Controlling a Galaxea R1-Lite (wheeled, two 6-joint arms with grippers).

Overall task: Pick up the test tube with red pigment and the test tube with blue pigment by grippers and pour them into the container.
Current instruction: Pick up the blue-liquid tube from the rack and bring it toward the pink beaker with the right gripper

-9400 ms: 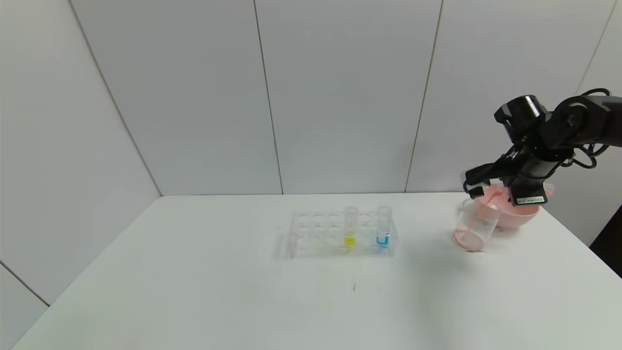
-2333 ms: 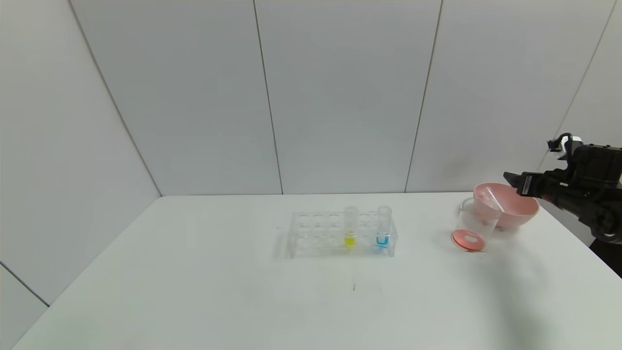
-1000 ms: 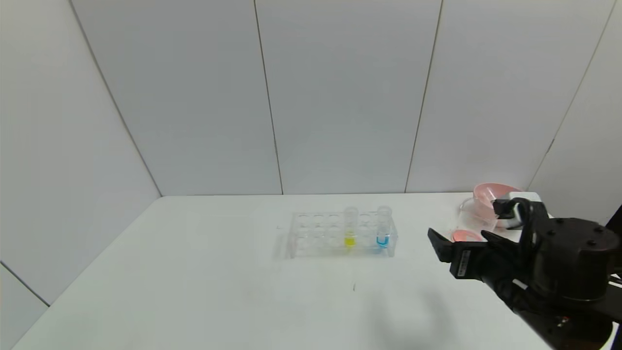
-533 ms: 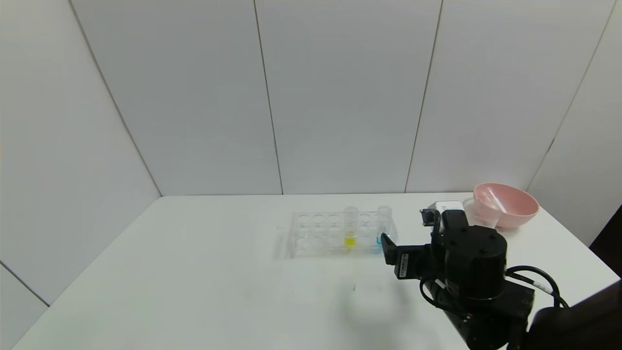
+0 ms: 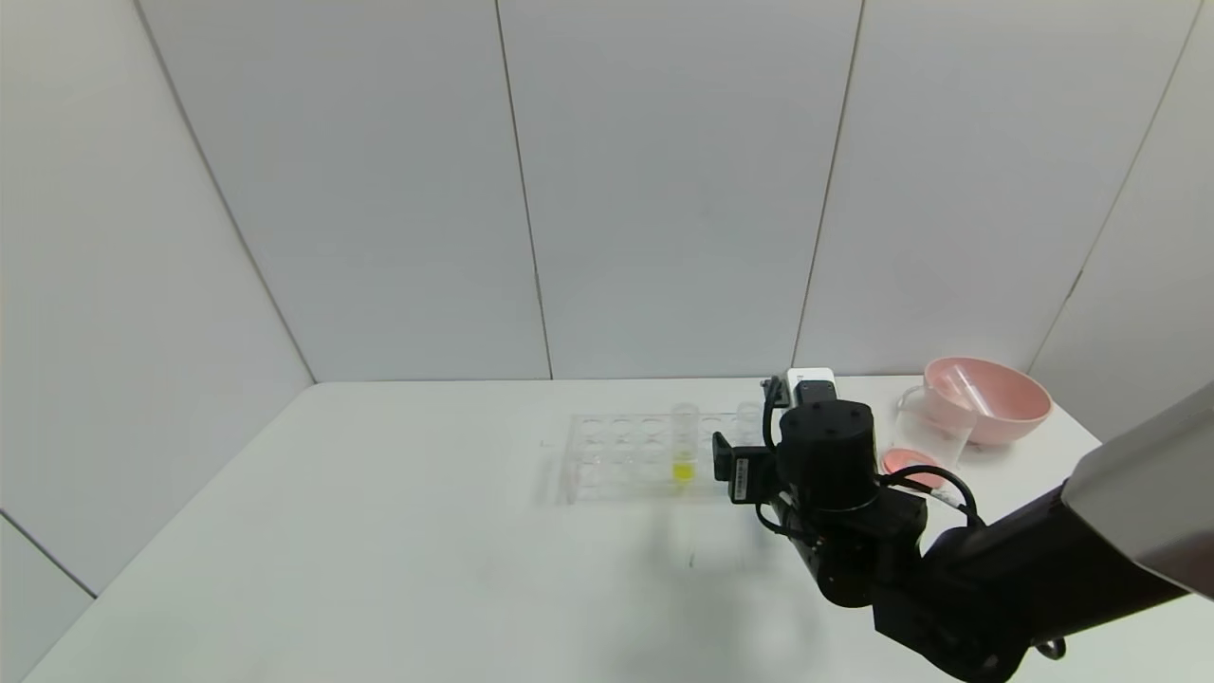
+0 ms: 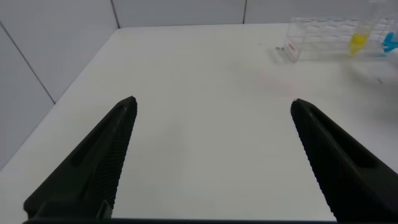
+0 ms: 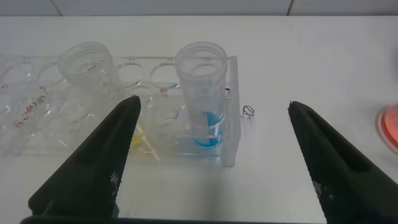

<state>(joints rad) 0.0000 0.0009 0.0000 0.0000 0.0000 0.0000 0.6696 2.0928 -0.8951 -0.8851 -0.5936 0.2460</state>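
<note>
The right arm has swung in from the far right edge of the tabletop (image 5: 379, 531), where a moment ago it was beside the pink bowl (image 5: 1005, 403), and its right hand (image 7: 208, 155) now sits low in front of the clear tube rack (image 5: 626, 455). The hand is spread wide and empty. In the right wrist view the test tube with blue pigment (image 7: 204, 99) stands upright in the rack's end slot, straight ahead between the two fingers but not yet touched. The tube with yellow liquid (image 7: 90, 81) stands just beyond the hand's other finger, a slot or so away.

The red part looks finished: the container (image 5: 925, 432), behind and to the outer side of the hand, holds orange-red liquid at its bottom, and an emptied tube appears to lie in the pink bowl. So this reads as the approach for the blue tube.

The left hand (image 6: 211, 155) hangs open and idle over bare tabletop, well apart from the rack.

The tabletop is plain white, set into a corner of pale grey panelled walls.
</note>
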